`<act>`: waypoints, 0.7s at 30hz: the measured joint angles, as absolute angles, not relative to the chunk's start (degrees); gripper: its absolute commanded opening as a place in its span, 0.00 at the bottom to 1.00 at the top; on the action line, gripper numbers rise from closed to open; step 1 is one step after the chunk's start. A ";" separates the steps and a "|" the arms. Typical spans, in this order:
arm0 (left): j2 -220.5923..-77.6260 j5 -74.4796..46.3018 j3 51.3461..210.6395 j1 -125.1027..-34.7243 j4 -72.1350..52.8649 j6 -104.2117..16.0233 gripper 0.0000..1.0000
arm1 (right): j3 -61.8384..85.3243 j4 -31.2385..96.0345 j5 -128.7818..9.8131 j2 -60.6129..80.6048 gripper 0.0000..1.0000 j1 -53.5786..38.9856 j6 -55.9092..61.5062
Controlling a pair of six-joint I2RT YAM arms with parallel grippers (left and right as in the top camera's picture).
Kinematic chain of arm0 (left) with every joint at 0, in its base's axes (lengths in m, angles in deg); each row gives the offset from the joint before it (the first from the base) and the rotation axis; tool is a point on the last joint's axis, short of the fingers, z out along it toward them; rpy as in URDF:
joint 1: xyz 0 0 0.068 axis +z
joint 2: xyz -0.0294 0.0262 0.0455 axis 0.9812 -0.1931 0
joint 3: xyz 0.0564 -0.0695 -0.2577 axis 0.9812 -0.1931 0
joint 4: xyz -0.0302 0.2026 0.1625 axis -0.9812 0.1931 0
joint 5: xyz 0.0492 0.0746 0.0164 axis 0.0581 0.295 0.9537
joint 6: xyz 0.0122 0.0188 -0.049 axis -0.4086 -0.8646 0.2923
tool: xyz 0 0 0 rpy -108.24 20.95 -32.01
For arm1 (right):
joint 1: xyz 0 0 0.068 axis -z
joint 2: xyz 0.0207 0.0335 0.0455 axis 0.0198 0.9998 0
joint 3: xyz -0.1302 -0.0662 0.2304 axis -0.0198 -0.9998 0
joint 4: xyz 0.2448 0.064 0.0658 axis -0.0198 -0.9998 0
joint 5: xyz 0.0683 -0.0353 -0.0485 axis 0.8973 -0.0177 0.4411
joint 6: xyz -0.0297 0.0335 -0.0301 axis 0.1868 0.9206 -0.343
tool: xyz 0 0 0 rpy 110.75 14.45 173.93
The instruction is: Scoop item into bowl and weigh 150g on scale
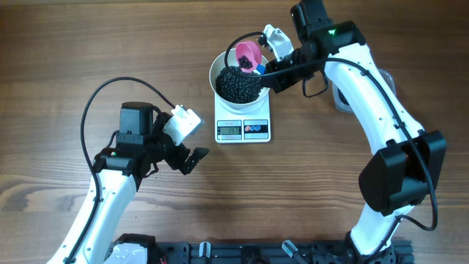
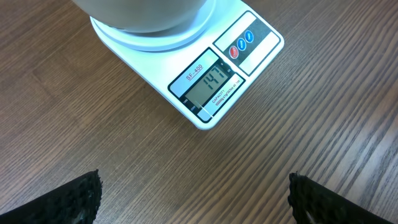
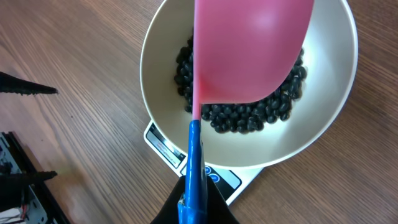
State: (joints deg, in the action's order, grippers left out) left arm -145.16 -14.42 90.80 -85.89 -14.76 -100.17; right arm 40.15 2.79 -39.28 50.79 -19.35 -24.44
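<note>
Your right gripper (image 3: 194, 206) is clamped on the blue handle (image 3: 194, 155) of the pink plastic scoop (image 3: 249, 50), which hangs right over the round white bowl (image 3: 329, 118). The small round black beans (image 3: 249, 115) lie directly under its lip. The flat white square scale (image 2: 205, 87) beneath reads slightly short, I judge, so tip in a few beans gently. Your left gripper (image 2: 193, 199) stands wide open and empty, well aside.

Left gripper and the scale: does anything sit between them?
No. The left wrist view shows only bare wooden table between the open left gripper and the scale; the overhead view agrees.
</note>
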 measured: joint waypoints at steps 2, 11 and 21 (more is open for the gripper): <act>-145.16 -14.39 90.80 -85.89 -14.76 -100.17 1.00 | 40.15 2.38 -40.35 50.79 0.04 -19.53 -24.00; -145.16 -14.42 90.80 -85.89 -14.76 -100.17 1.00 | 40.15 1.72 -54.66 50.79 0.04 -26.65 -23.56; -145.16 -14.39 90.80 -85.89 -14.76 -100.17 1.00 | 40.15 1.63 -64.68 50.79 0.04 -27.83 -23.67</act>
State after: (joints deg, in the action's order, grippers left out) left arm -145.16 -14.39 90.80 -85.89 -14.76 -100.17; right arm 40.15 1.63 -64.68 50.79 -27.83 -23.67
